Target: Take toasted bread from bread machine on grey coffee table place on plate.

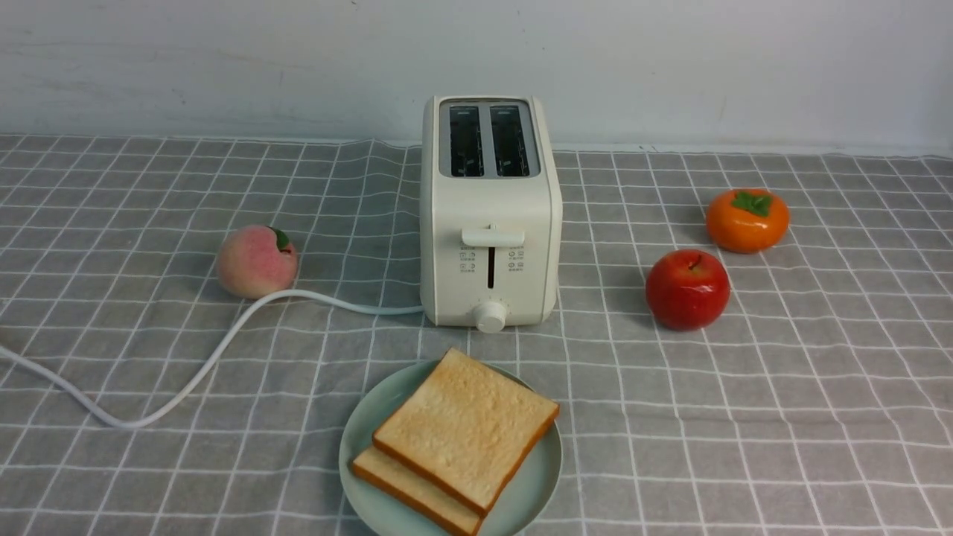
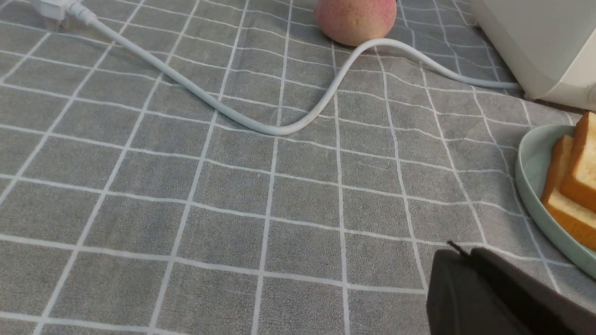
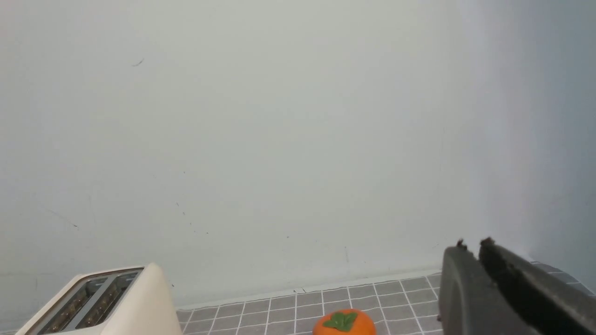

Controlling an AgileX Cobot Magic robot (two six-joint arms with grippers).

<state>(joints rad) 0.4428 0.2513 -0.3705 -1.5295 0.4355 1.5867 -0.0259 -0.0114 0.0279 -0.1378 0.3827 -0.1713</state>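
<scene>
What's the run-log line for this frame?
toast: both slices stacked on plate | toaster: slots empty | left gripper: shut, empty | right gripper: shut, empty

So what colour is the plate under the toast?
Pale mint green: the plate shows best in the front view.

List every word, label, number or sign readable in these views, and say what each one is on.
No text can be read in any view.
The bread machine has small printed marks in two columns either side of its lever slot: too small and blurred to read.
Tick marks ring its knob: no legible numbers.
The plate, the toasted bread and the fruit carry no writing.
</scene>
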